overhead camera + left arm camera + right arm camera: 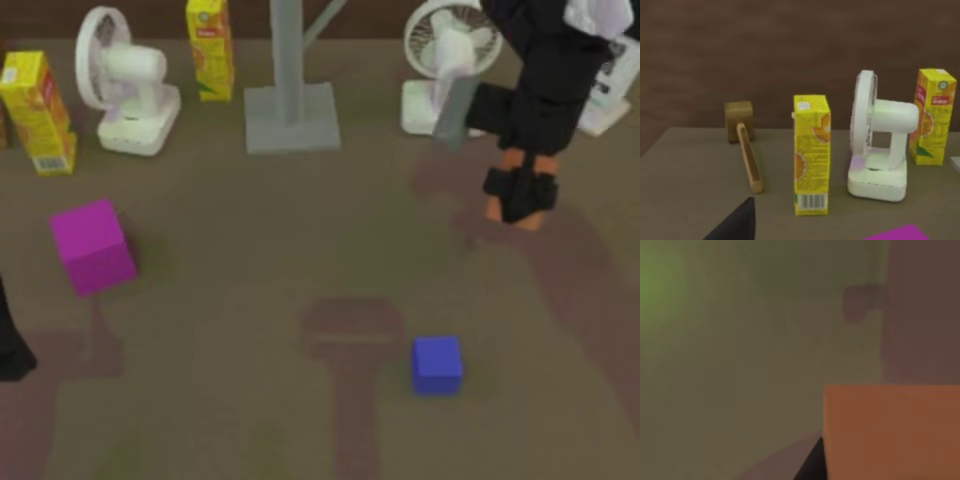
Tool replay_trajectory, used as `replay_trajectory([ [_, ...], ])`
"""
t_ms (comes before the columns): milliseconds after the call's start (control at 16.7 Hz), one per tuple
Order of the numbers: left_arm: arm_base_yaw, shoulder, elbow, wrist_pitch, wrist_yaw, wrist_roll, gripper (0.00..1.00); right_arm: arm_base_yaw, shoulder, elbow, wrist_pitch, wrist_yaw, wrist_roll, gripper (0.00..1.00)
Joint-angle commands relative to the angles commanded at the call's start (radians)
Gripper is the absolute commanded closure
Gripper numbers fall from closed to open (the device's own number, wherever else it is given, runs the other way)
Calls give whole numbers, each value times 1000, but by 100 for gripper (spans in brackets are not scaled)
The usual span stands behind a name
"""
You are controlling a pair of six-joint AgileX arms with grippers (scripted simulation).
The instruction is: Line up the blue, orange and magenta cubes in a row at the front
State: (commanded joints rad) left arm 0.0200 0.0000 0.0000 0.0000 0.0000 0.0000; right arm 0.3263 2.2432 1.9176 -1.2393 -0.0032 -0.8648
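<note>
The orange cube (pixel 497 208) is off the table at the back right, with my right gripper (pixel 520 196) shut on it. It fills the near corner of the right wrist view as the orange cube (pixel 890 432), beside one dark finger (pixel 812 467). The blue cube (pixel 437 364) sits on the table right of centre, toward the front. At the left stands the magenta cube (pixel 93 247), and its corner (pixel 897 234) shows in the left wrist view. My left gripper (pixel 12 352) is parked at the left edge, open, with one finger (pixel 737 225) showing.
Along the back stand two yellow juice cartons (pixel 38 112) (pixel 210 48), two white fans (pixel 130 90) (pixel 445 65) and a grey stand (pixel 290 115). A wooden mallet (pixel 746 150) lies to the left of the left carton in the left wrist view.
</note>
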Motion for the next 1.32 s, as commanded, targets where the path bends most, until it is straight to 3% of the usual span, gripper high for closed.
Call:
replay_trajectory([
  [540, 0, 0, 0, 0, 0, 0, 0, 463, -188, -243, 53, -2, 117, 100],
  [1020, 0, 0, 0, 0, 0, 0, 0, 497, -200, -276, 74, -2, 128, 100],
  [1320, 0, 0, 0, 0, 0, 0, 0, 498, -157, -403, 256, -2, 131, 100],
])
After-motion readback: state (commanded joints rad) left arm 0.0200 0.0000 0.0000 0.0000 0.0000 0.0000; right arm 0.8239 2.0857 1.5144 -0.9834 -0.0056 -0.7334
